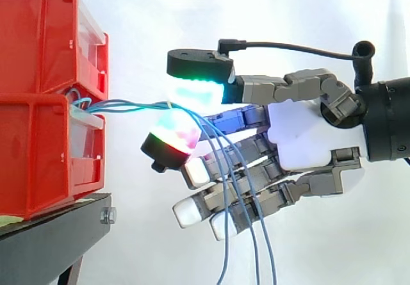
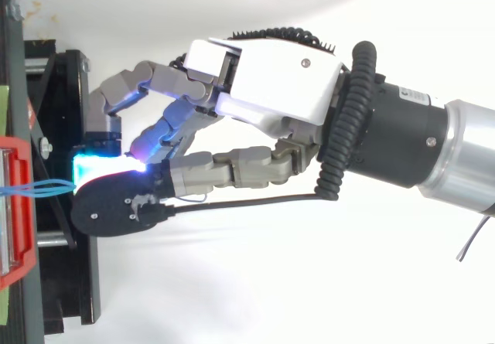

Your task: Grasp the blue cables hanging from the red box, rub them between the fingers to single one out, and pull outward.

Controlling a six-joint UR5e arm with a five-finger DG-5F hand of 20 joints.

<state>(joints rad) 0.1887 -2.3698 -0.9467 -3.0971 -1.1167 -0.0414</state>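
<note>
Pinching blue cables (image 1: pixel 128 107) between glowing fingers (image 1: pixel 192 94), hand (image 1: pixel 301 138) sits near red box (image 1: pixel 38 138), cable ends hanging down across its other fingers

Hand (image 2: pixel 271 81), fingers curled, tips meeting at cyan glow. Red box (image 2: pixel 22 205) just ahead of fingertips (image 2: pixel 116 205). Blue cables (image 2: pixel 35 185) stretch from box, vanish under black-backed fingertip. Black stand (image 2: pixel 58 89) beneath fingertips.
</note>
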